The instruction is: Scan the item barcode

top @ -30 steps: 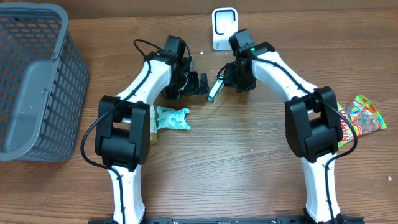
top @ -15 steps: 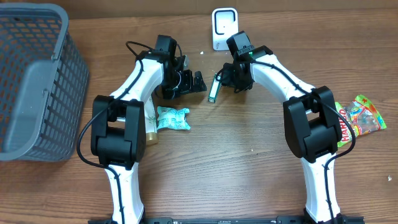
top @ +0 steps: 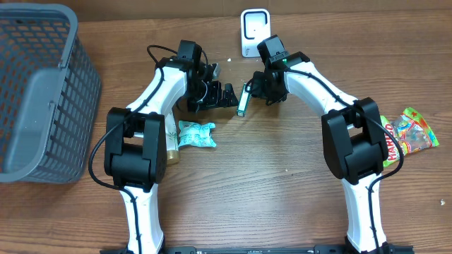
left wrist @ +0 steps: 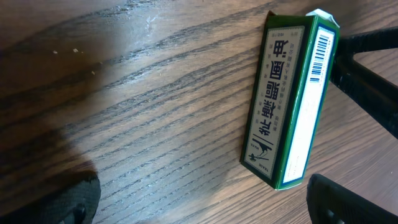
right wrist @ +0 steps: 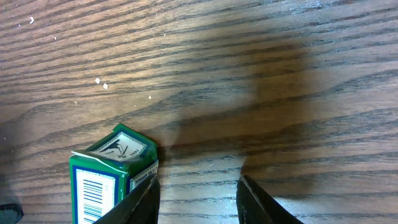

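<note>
The item is a slim green box [top: 242,100] lying on the wooden table, its white side with the barcode [left wrist: 317,56] facing up. My left gripper [top: 223,94] stands wide open just left of it. In the left wrist view the box [left wrist: 280,106] lies ahead, close to the right finger [left wrist: 348,202]. My right gripper [top: 254,86] is at the box's far end, jaws apart with only bare wood between them. In the right wrist view the box [right wrist: 112,171] rests against the outer side of the left finger [right wrist: 146,199]. A white scanner [top: 254,32] stands behind.
A grey mesh basket [top: 42,92] fills the left side. A teal packet [top: 195,134] and a long white tube with a tan end [top: 171,144] lie beside the left arm. A colourful candy bag [top: 408,132] lies at the right.
The left arm has barely moved, only tilting a little. The right gripper and the box have edged slightly left, and the box lies a bit straighter.
</note>
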`<move>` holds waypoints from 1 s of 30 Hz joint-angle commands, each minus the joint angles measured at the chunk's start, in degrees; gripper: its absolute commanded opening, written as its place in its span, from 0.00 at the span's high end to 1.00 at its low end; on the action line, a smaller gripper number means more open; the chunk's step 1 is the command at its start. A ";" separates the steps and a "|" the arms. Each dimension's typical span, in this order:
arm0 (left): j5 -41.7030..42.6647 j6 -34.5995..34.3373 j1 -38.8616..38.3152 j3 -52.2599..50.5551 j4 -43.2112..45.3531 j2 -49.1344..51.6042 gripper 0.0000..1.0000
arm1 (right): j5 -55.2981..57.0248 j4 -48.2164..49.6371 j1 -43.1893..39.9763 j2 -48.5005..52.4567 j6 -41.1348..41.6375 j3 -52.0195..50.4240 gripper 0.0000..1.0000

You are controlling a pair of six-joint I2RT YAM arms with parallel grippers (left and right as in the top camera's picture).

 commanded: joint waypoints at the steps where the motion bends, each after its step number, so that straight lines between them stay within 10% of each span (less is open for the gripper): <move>1: -1.84 -1.22 -0.85 -1.62 -0.87 3.65 0.00 | -0.44 0.11 -0.02 0.39 -0.39 -0.68 0.59; 3: -1.84 -1.22 -0.87 -1.27 -1.05 3.65 0.40 | -0.44 0.09 -0.04 0.39 -0.39 -0.68 0.59; 4: -1.79 -1.27 -0.87 -0.81 -1.27 3.65 0.76 | -0.44 0.04 -0.02 0.39 -0.42 -0.68 0.59; 6: -1.81 -1.25 -0.87 0.98 -2.73 3.63 0.96 | -0.46 0.00 -0.04 0.39 -0.59 -0.68 0.59; 30: 10.08 9.11 -3.08 7.89 -3.13 4.02 0.96 | -1.36 0.48 -0.04 0.39 -1.92 -0.68 0.60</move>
